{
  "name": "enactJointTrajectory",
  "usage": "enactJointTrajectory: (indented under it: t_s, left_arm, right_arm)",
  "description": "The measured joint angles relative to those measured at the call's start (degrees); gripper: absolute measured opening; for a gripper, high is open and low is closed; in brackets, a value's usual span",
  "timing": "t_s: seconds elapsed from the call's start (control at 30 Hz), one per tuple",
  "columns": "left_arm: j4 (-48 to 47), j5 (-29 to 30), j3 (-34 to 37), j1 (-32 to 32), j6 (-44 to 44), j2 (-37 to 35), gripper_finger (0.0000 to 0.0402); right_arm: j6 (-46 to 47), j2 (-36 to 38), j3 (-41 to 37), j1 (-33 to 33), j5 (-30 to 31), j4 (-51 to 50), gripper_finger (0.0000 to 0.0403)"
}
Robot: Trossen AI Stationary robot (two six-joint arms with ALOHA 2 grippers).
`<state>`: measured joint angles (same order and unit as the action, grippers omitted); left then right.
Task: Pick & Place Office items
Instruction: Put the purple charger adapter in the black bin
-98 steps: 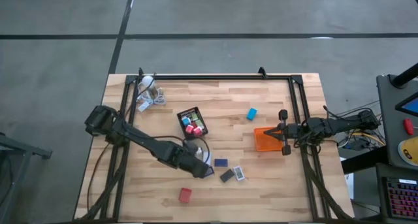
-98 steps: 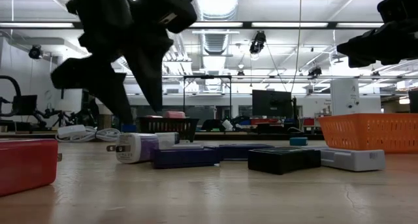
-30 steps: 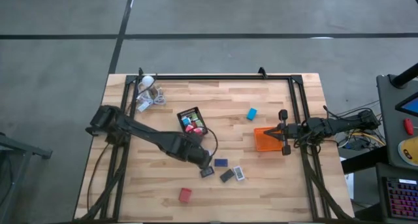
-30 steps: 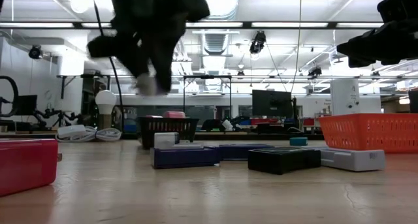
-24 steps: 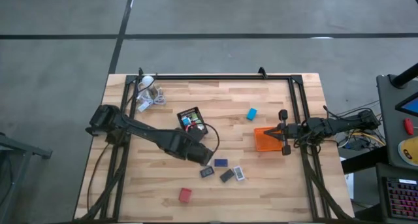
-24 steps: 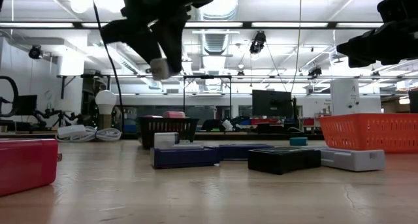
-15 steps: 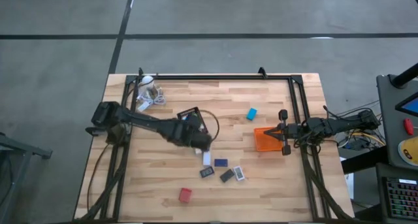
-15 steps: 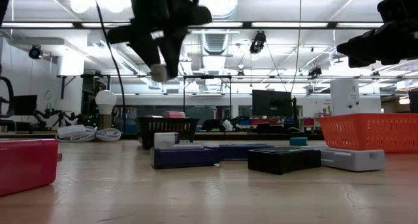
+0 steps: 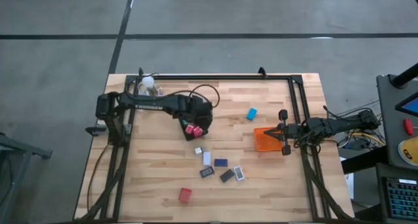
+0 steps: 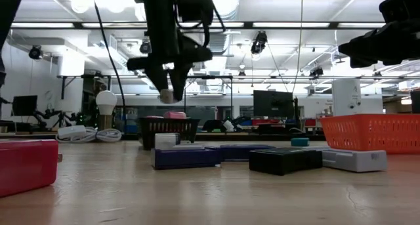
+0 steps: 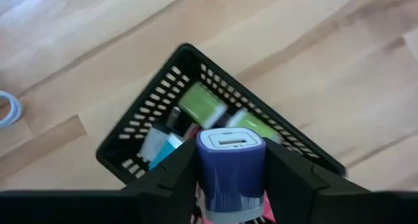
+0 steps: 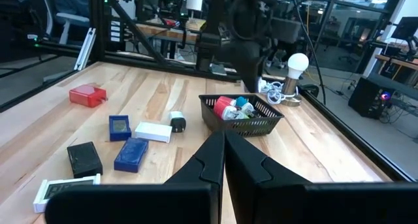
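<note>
L gripper (image 11: 230, 175): clamps blue charger (image 11: 230, 162) over mesh tray (image 11: 140, 155).
R gripper (image 12: 224, 160): closed, idle.
Left: ~7 items (image 9: 221, 163) on table.

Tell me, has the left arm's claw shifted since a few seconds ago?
Yes. The left gripper has travelled from beside the loose pieces to above the black mesh tray, carrying a blue-and-white charger block.

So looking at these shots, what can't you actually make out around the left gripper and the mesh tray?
- High view: the left gripper covers most of the black mesh tray; only red pieces and a bit of green show.
- Left wrist view: the blue-and-white charger block held in the left gripper hides the tray's middle; its lower end is cut off.
- Low view: the tray's contents are too small to name.
- Right wrist view: the right gripper hides the table just ahead.
</note>
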<state>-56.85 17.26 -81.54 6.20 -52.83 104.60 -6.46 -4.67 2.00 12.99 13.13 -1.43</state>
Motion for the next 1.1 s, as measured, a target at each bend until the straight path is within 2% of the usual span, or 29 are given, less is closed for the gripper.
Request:
enactJointTrajectory:
  t_s: [0.37,0.77,1.0,1.1]
  left_arm:
    - [9.91,-7.04,6.91,5.49,10.45,0.04,0.0153]
    - [11.36,-11.95,10.23,8.0,11.17,0.02,0.0154]
    - [11.75,-12.37,10.36,8.04,11.94,0.04,0.0156]
    - [12.25,-12.38,10.36,8.04,11.94,0.02,0.0171]
  right_arm:
    - [0.0,0.0,0.0,-0.01,0.0,0.0,0.0008]
    - [0.0,-0.02,0.0,-0.01,0.0,0.0,0.0008]
    - [0.0,-0.04,-0.02,-0.01,-0.02,0.0,0.0008]
    - [0.0,-0.02,0.0,-0.01,-0.02,0.0,0.0008]
